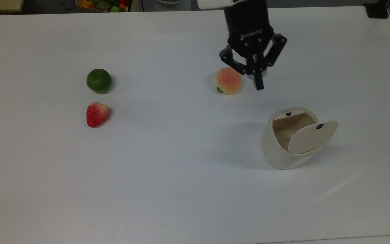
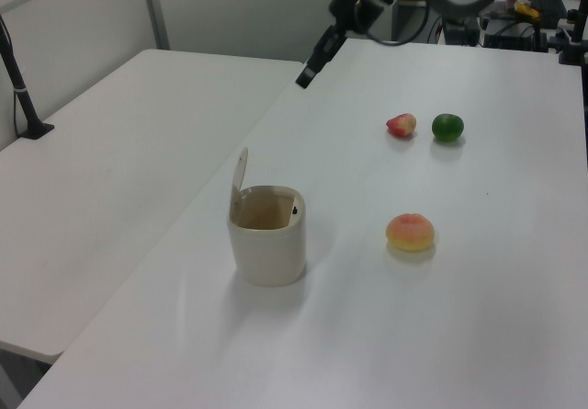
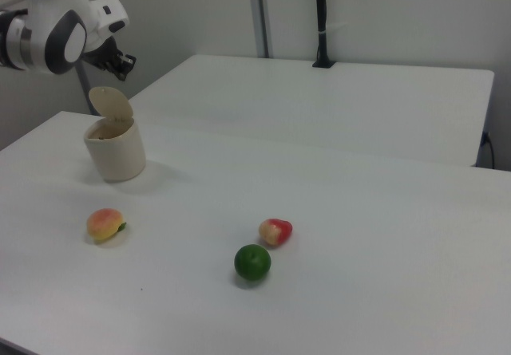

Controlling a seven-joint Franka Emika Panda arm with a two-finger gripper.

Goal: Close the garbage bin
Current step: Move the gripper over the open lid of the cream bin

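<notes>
Item: small cream-white plastic garbage bin [image 1: 284,149], standing on the white table [image 1: 168,189] toward the top view's right; flat hinged lid [image 1: 311,137] upright, mouth open. Black two-finger tool [image 1: 258,85], tips pressed together, empty, hangs above the table beside the peach-coloured toy fruit [image 1: 228,80], apart from the bin. Closing not yet begun.

A broad white rectangular table [image 1: 168,189] fills the scene; a second matching white table [image 3: 335,108] adjoins it, backed by pale grey panelled walls [image 3: 383,16].

The tool [image 1: 259,86] carries the white word "ROBOTIQ" on its black body.
</notes>
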